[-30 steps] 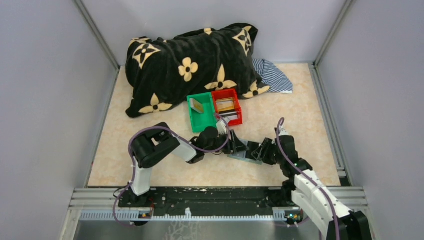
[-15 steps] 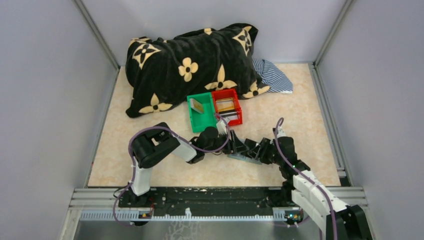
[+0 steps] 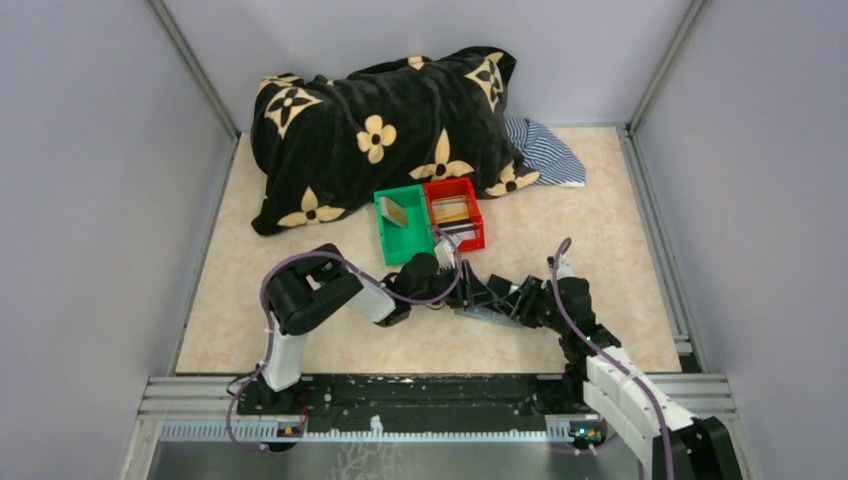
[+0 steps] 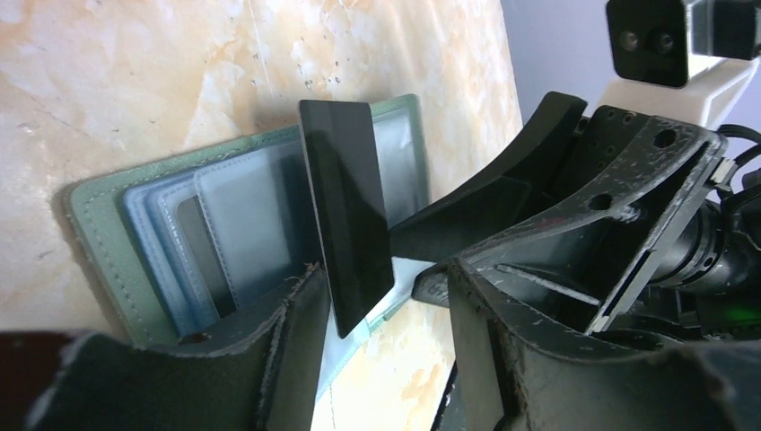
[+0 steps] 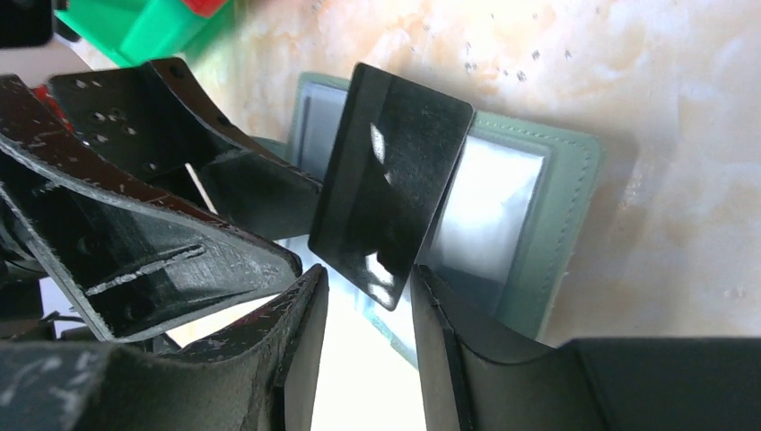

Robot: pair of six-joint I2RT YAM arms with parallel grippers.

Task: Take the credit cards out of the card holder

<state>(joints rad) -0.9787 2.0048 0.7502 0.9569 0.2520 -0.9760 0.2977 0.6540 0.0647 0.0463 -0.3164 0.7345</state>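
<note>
The card holder point(image 4: 99, 224) lay opened flat on the marble-patterned tabletop point(image 4: 135, 63), just beyond the fingertips of both grippers. Its blue-grey slot pockets faced up, a sensible way to have it, since the pockets could then be reached from above. A black credit card point(image 4: 345, 206) stood tilted up off those pockets, its raised end nearest the fingers. Whether its far end sat in a slot could not be told. The two grippers met over it from opposite sides, probably so that one could steady things while the other drew the card clear.

The left gripper point(image 4: 386, 310) had its fingers well apart. The card's raised end lay between them, close against one finger point(image 4: 301, 332), with a clear gap between the card and the other finger, so nothing was clamped there. The right gripper point(image 5: 368, 283) had a narrower gap. The card's near corner dipped into it and seemed to touch the inner face of one finger point(image 5: 449, 341), but whether that amounted to a grip could not be told. Well beyond the left fingers stood a green bin point(image 3: 400, 235) and a red bin point(image 3: 455, 212), likely where freed cards belonged.
</note>
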